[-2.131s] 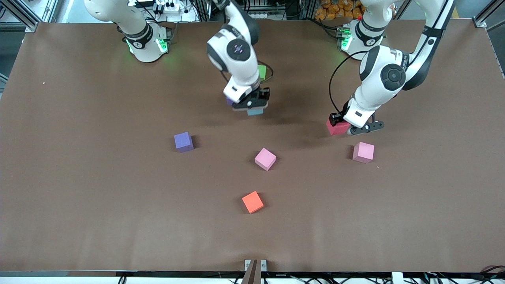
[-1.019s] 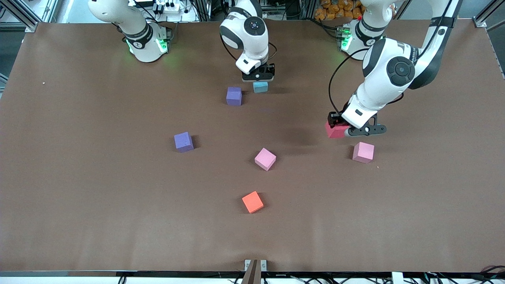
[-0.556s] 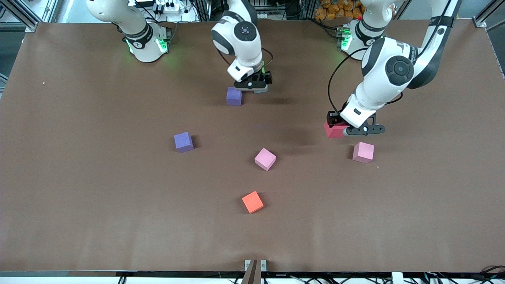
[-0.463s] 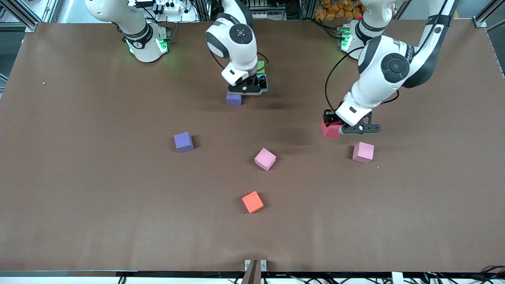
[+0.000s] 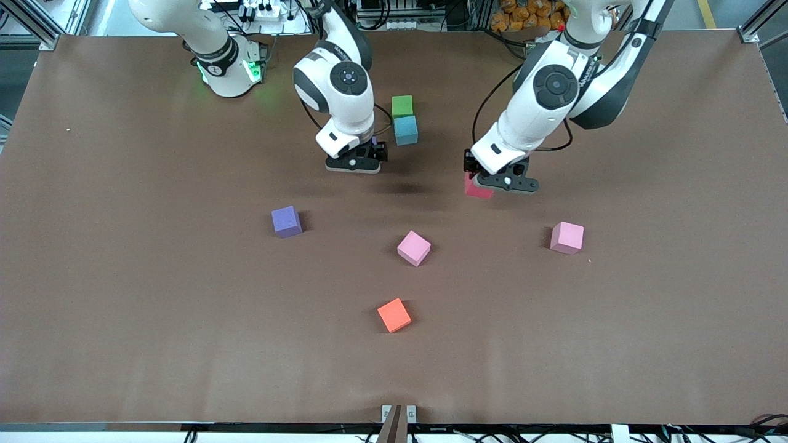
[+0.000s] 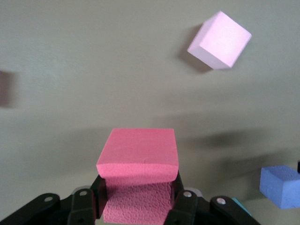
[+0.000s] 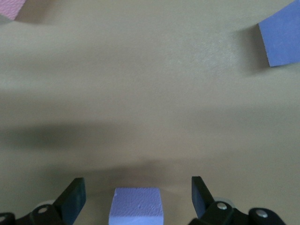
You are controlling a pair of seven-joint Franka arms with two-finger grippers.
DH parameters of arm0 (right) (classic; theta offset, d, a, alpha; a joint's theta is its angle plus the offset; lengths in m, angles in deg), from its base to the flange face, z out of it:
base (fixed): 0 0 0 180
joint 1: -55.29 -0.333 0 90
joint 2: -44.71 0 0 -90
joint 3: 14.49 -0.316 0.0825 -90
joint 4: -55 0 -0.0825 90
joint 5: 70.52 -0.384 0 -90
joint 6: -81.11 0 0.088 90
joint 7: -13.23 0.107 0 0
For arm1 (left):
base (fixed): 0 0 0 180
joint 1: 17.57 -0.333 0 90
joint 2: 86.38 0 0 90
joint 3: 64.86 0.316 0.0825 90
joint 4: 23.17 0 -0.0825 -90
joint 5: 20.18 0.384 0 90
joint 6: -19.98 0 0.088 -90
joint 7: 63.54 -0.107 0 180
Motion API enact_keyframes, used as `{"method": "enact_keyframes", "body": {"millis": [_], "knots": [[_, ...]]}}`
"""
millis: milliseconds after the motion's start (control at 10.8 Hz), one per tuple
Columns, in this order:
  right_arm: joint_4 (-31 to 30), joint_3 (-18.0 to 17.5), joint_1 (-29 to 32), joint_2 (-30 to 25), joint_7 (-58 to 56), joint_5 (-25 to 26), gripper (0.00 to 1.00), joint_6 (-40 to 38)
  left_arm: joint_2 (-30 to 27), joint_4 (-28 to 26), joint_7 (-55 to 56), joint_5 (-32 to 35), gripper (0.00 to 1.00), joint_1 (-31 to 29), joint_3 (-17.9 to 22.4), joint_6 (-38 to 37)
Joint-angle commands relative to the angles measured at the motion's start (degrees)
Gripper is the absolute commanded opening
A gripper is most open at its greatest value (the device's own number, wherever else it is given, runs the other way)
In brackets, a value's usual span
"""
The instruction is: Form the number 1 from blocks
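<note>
Since a second ago the left gripper [image 5: 490,183] has carried the red block [image 5: 475,188] toward the table's middle, and the right gripper [image 5: 359,162] has left the light blue block [image 5: 405,130] on the table and moved over a purple block [image 7: 136,207].

That red block [image 6: 139,176] is clamped between the left gripper's [image 6: 138,206] closed fingers, over bare table. The right gripper's [image 7: 136,197] fingers are spread wide and hold nothing; the purple block sits on the table between them, untouched.

The light blue block touches the green block [image 5: 402,106], which lies just farther from the front camera, the two making a short line. A second purple block [image 5: 286,221] lies toward the right arm's end. One pink block [image 5: 414,248] sits near the table's middle, and the orange block [image 5: 394,315] is nearer the camera than it. The other pink block [image 5: 567,237] lies toward the left arm's end.
</note>
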Motion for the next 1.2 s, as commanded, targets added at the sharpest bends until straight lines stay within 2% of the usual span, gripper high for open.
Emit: {"method": "enact_keyframes", "body": {"millis": [0,185,463,741,927,1112], "knots": [[-6.89,-1.94,4.32,-4.96,0.37,-0.10,1.00,5.83,1.80,1.62,1.15,-0.46,0.00,2.85,0.51,-1.00],[-9.43,-2.29,7.22,-8.03,0.38,-5.70,1.00,6.02,1.98,3.37,1.59,-0.46,0.00,3.73,1.12,-1.00],[-12.61,-2.12,12.49,-10.94,-1.28,-5.99,1.00,5.15,3.20,7.67,1.33,-0.28,0.00,10.13,8.75,-1.09],[-14.37,-2.03,15.76,-12.00,-4.71,-5.90,1.00,4.54,8.90,12.16,1.50,2.17,0.00,19.70,16.13,-1.09],[-14.29,-2.03,16.02,-12.00,-4.90,-5.90,1.00,4.53,12.95,12.69,2.55,2.79,0.00,23.14,17.03,-1.09],[-14.28,-2.03,16.02,-11.91,-5.16,-5.90,1.00,4.53,16.81,13.92,4.92,6.12,0.00,25.78,17.03,-0.83]]}}
